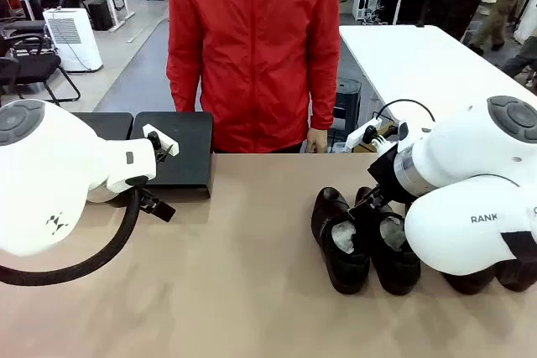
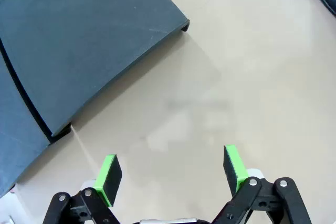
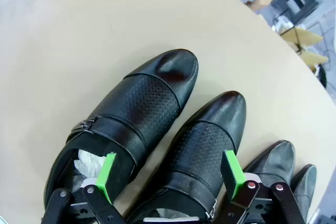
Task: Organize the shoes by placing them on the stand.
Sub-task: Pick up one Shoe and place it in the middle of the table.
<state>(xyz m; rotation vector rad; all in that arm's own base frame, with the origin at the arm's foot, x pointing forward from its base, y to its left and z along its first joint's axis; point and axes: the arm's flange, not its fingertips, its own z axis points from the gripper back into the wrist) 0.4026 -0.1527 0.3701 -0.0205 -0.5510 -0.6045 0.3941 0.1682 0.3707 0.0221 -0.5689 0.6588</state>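
Note:
Two glossy black shoes [image 1: 340, 241] [image 1: 393, 249] lie side by side right of the table's middle, toes toward the person. White paper shows in their openings. Two more shoes [image 1: 470, 281] sit further right, mostly hidden under my right arm. In the right wrist view my right gripper [image 3: 170, 174] stands open over the heel ends of the nearer pair [image 3: 136, 114] [image 3: 210, 135], gripping nothing. The stand [image 1: 180, 153], made of two black platforms, rests at the far left. My left gripper [image 2: 170, 169] hangs open over bare tabletop just beside the stand [image 2: 79, 40].
A person in a red jacket [image 1: 252, 48] stands at the far edge, one hand [image 1: 316, 138] hanging by the table. A cardboard box and cables [image 1: 369, 136] sit beyond the far right edge. Bare tabletop [image 1: 243, 282] lies between the stand and the shoes.

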